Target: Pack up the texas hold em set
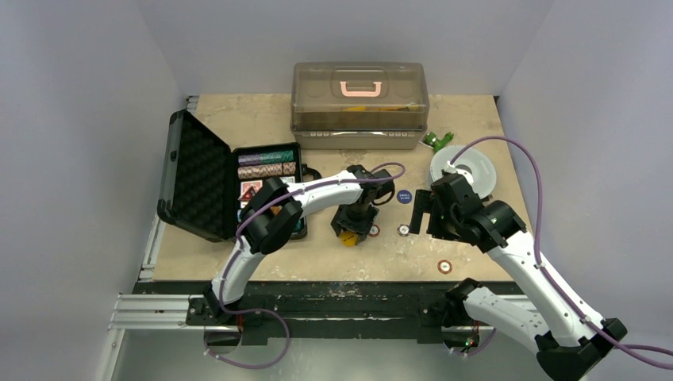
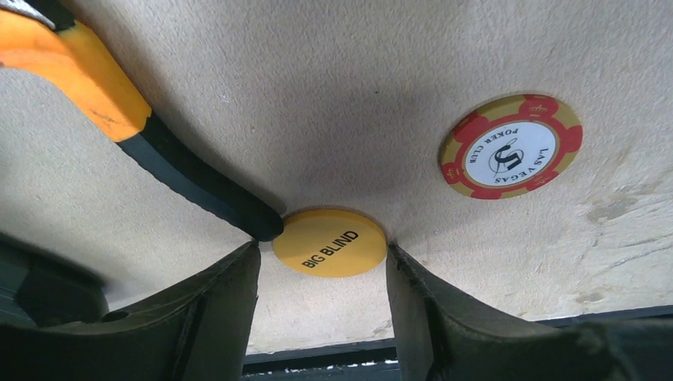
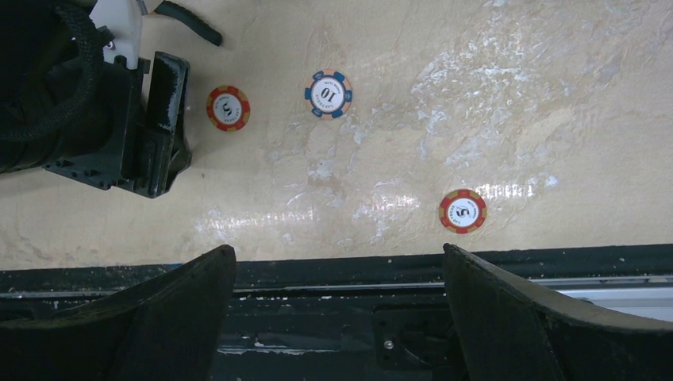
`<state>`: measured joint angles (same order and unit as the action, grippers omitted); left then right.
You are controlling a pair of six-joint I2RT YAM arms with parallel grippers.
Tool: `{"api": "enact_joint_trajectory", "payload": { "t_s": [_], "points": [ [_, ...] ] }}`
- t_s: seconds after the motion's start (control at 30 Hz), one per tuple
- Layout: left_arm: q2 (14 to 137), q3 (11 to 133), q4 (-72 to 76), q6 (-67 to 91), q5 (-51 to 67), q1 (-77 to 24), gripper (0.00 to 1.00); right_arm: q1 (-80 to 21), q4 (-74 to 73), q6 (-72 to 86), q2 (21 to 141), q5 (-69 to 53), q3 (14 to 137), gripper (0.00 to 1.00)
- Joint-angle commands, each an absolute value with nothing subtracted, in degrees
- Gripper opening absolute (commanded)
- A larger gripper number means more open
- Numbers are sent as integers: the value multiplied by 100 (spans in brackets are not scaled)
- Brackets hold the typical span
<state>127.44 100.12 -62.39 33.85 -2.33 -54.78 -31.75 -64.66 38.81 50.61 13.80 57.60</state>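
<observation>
Two readable pieces — BIG BLIND button (image 2: 329, 242) and LAS VEGAS chip (image 2: 510, 146).

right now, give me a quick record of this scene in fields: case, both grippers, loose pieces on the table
case: black plastic briefcase at the left of the table, lid swung open, rows of chips inside
left gripper: open, fingers either side of the flat yellow round BIG BLIND button
right gripper: open wide, empty, up over the table
loose chips: red-and-yellow poker chip beside the button; blue-and-white chip marked 10; second red-and-yellow chip near the front edge
also loose: dark blue round button
</observation>
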Motion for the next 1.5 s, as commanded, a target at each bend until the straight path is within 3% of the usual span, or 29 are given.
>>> {"api": "enact_joint_trajectory", "payload": {
  "t_s": [0.0,0.4,0.97,1.23,1.47],
  "points": [
    [13132,10044,-6053,3321,-512,-5528,58,-3153,-6380,3850,5051,1424,5840,99],
    [12956,10048,-6091,3066,-519,-5529,36,-3155,-6342,3839,5122,1445,5870,99],
    [11313,9627,-6242,2868,-889,-5378,31,-3152,-6237,3763,5252,1421,5853,99],
    [10485,9324,-6300,2765,-906,-4109,31,-3155,-6105,3715,5467,1382,5911,99],
    [10622,9364,-6351,2373,-481,-3033,31,-3155,-6030,3624,5750,1432,6055,99]
  ]
}}
